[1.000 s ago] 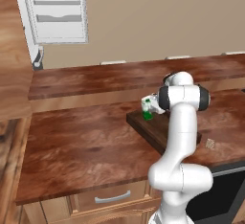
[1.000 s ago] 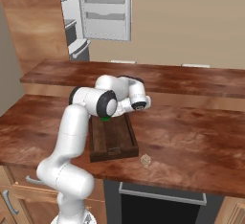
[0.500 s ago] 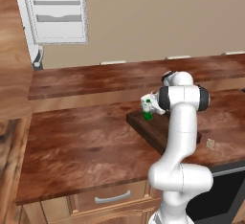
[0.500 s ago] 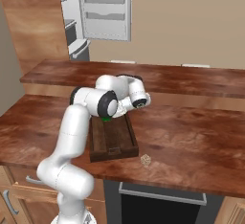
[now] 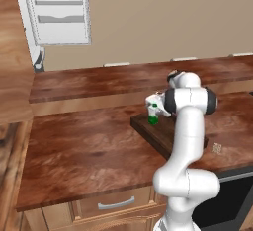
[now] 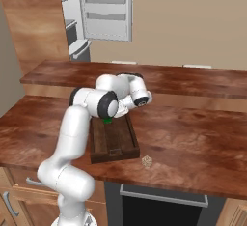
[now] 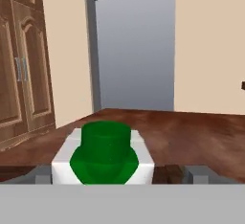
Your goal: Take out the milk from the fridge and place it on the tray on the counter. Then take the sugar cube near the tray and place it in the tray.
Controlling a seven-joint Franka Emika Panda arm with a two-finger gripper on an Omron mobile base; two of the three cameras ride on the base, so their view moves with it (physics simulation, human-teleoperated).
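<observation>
- One fridge (image 6: 103,7), door ajar, beyond the counter (image 5: 89,146).
- One tray (image 6: 113,140) on the counter, partly blocked by the arm.
- One milk (image 5: 153,115) on the tray's far end, between the gripper's open fingers.
- One sugar cube (image 6: 146,161) just beside the tray.

The white arm rose from its base, bent at the elbow and reached forward and down, with the wrist turned so the hand pointed sideways and low. The tool (image 5: 154,107) sat at the end of that reach, its fingers open around the milk (image 5: 153,115).
</observation>
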